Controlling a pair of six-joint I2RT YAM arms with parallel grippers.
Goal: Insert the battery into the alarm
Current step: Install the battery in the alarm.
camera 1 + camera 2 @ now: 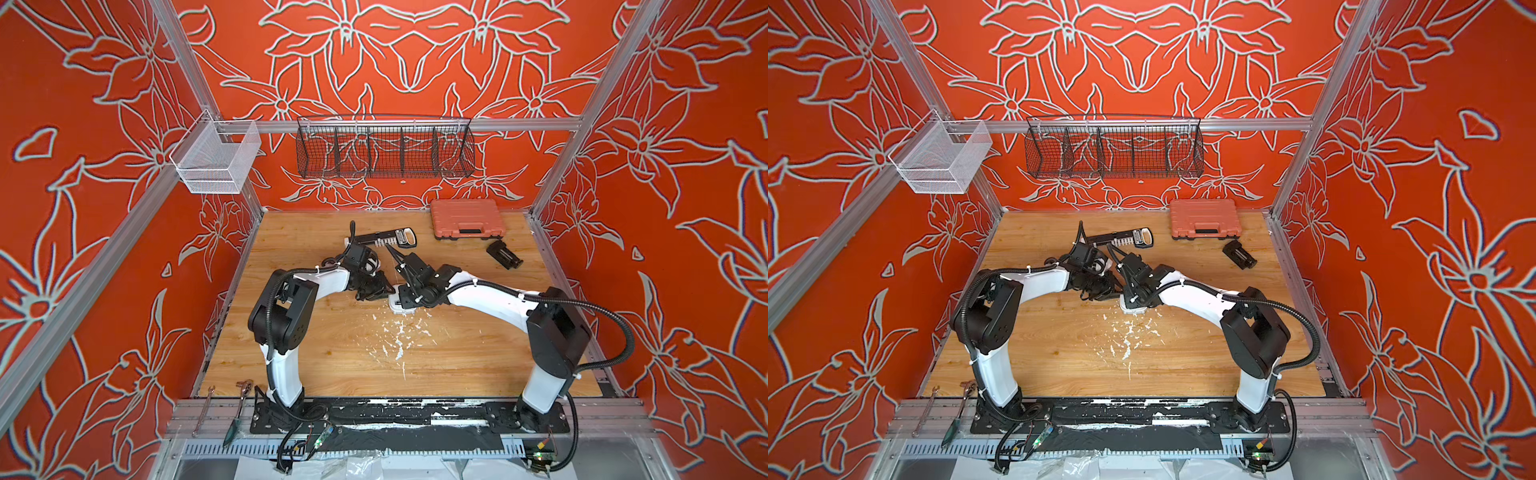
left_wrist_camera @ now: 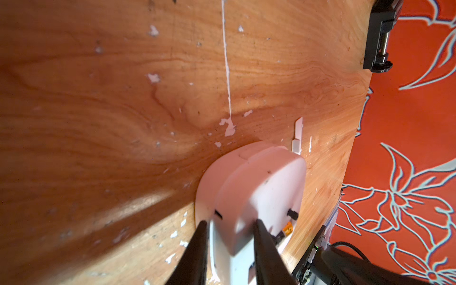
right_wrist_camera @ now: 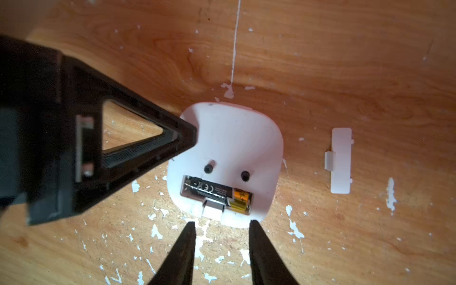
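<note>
The battery [image 3: 209, 191] lay crosswise in the alarm [image 3: 234, 138], just ahead of the open right hand [image 3: 222, 222] (left hand [image 2: 230, 221] gripped its rim).

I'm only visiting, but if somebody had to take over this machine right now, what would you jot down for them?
Left hand: shut on the alarm at its edge, alarm back-up on the table.
Right hand: open, empty, just off the alarm.
Battery: lying in the alarm's slot.
Cover: loose on the table, apart from the alarm.
Done: battery appears in. Left: check it sits flat, release the alarm.
</note>
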